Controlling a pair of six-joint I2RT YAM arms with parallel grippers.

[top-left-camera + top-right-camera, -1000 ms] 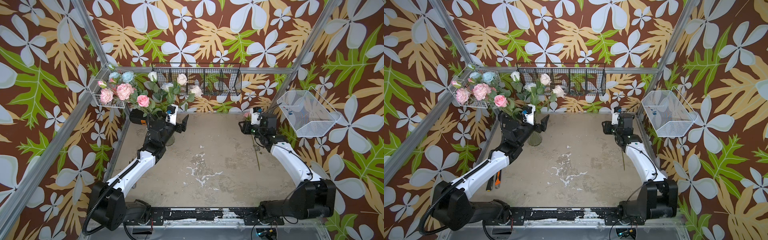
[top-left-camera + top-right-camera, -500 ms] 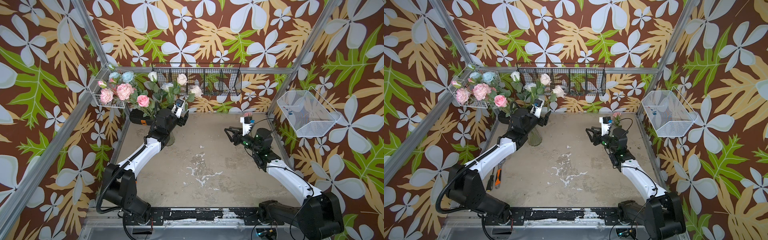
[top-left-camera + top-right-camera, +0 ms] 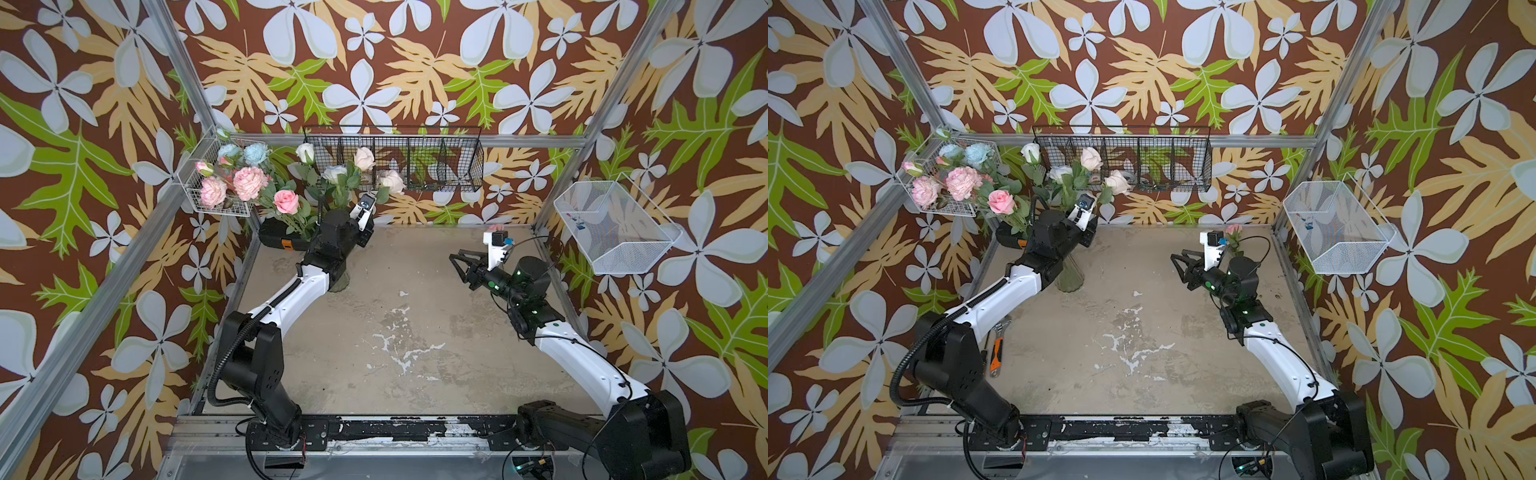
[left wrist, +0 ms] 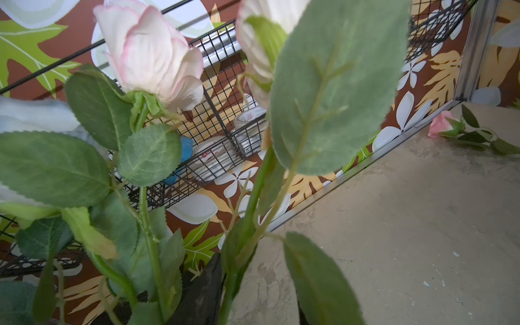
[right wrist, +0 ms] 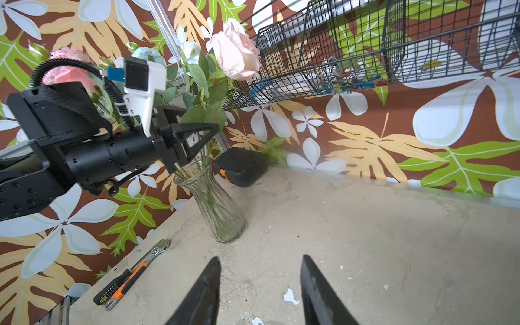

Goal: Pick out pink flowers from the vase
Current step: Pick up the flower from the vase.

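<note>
on the tabletop [image 3: 415,316] the left arm leans over the vase [image 5: 222,213], which stands near the 10 o'clock corner. most pink flowers [image 3: 249,183] are in it, fanning out toward 10 and 11 o'clock. one pink flower [image 3: 1233,230] already lies in the 1 o'clock corner, so the task looks early and the step in hand is another grasp. the left end effector [image 5: 201,139] sits among the stems just above the rim; whether it pinches a stem cannot be told. the next move calls for a firm pinch on one pink bloom's stem alone, then a straight lift so the vase stays upright. the right end effector [image 5: 260,281] is spread and empty at 3 o'clock, facing the vase. a second ago it was over the 1 o'clock corner, and the left fingers stood wide beside the vase.
</note>
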